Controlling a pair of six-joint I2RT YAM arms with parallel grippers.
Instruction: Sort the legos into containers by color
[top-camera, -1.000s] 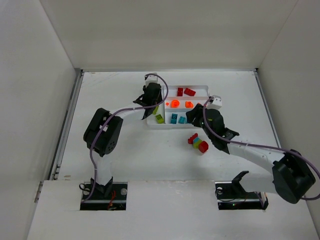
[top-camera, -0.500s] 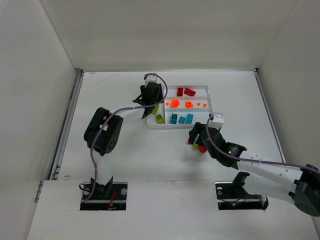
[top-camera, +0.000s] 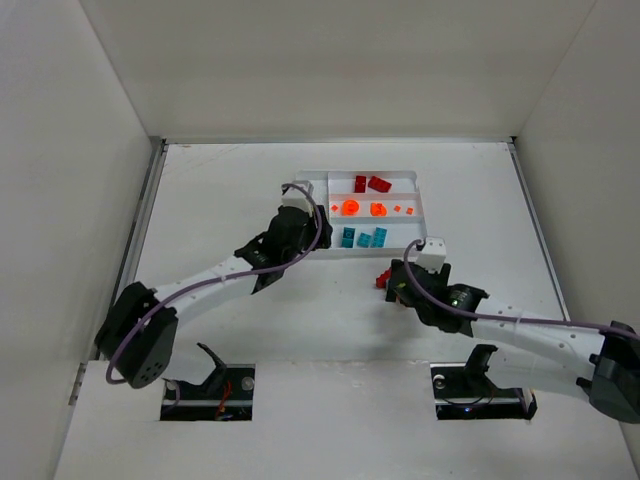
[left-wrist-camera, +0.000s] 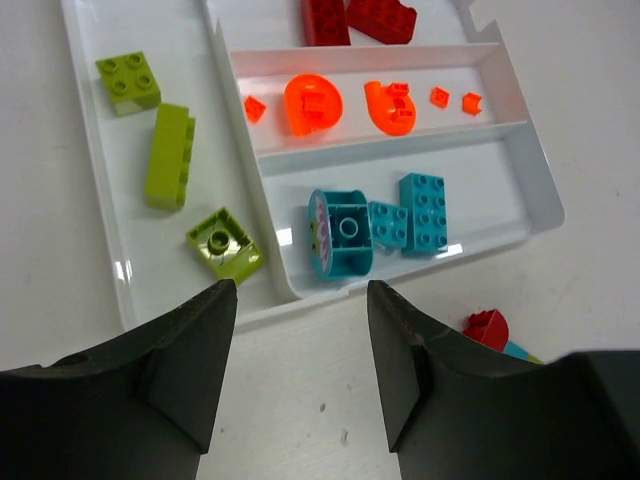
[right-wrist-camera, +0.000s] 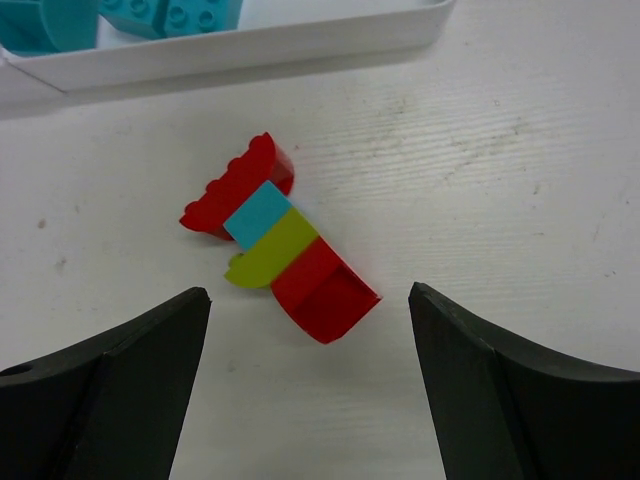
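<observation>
Your right gripper hangs wide open and empty over a joined row of legos, mid-counter just outside the tray. They look light, rigid and slick, so pinch the flat sides of the red end brick. Meanwhile your left gripper is part open, holding nothing.

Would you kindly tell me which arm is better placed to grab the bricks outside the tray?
Right: its open right gripper hovers directly over the loose bricks; the left gripper faces the tray.

White table; plain white walls around.
</observation>
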